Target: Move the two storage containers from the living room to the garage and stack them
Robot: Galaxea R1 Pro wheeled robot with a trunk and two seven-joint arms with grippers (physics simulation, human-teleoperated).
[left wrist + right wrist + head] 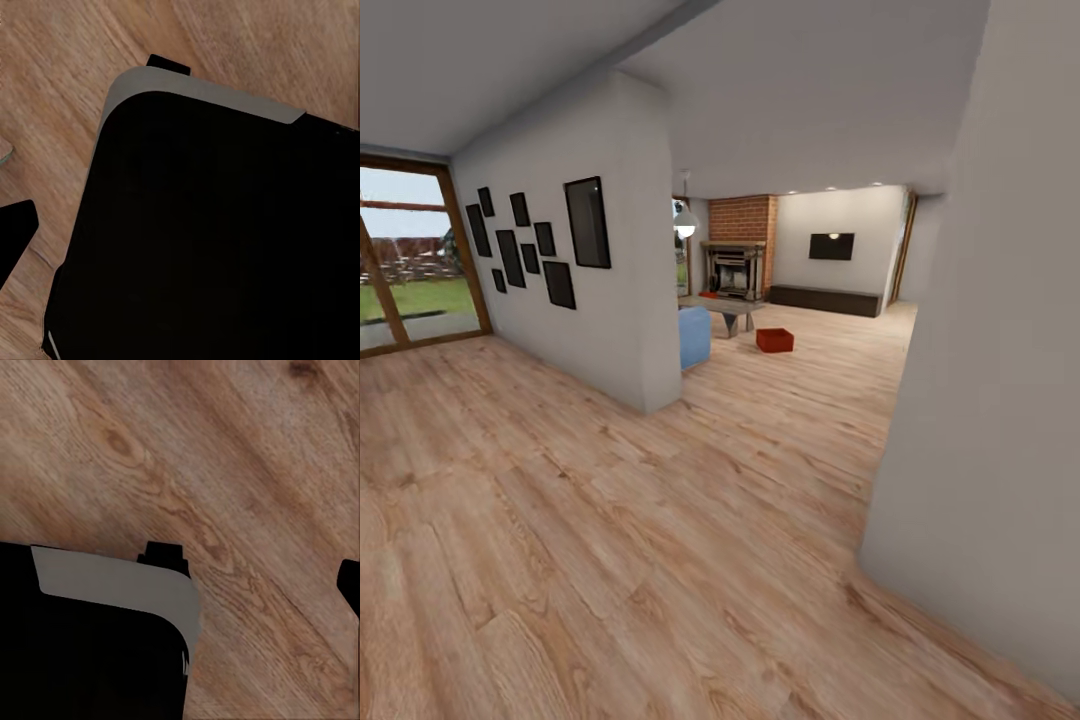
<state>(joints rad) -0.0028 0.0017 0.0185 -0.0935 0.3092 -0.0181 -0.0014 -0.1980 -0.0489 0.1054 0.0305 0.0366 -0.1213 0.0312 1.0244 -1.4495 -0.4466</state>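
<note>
One orange-red storage container [774,340] sits on the light wood-plank floor of the living room, far ahead past the wall corner, next to the grey low table [725,310]. A small red shape [709,294] lies on that table's far end; too small to tell what it is. The left wrist view looks down on the robot's black base [217,240] over wood planks, with one dark fingertip [15,240] at the frame edge. In the right wrist view the same base [90,652] shows, and a dark fingertip [349,583] at the edge. Nothing is held.
A white wall with black picture frames [530,245] juts out on the left, its corner [660,390] ahead. A pale wall [1000,400] closes the right side. A blue seat [695,336], brick fireplace [740,255] and glass doors [410,260] lie beyond.
</note>
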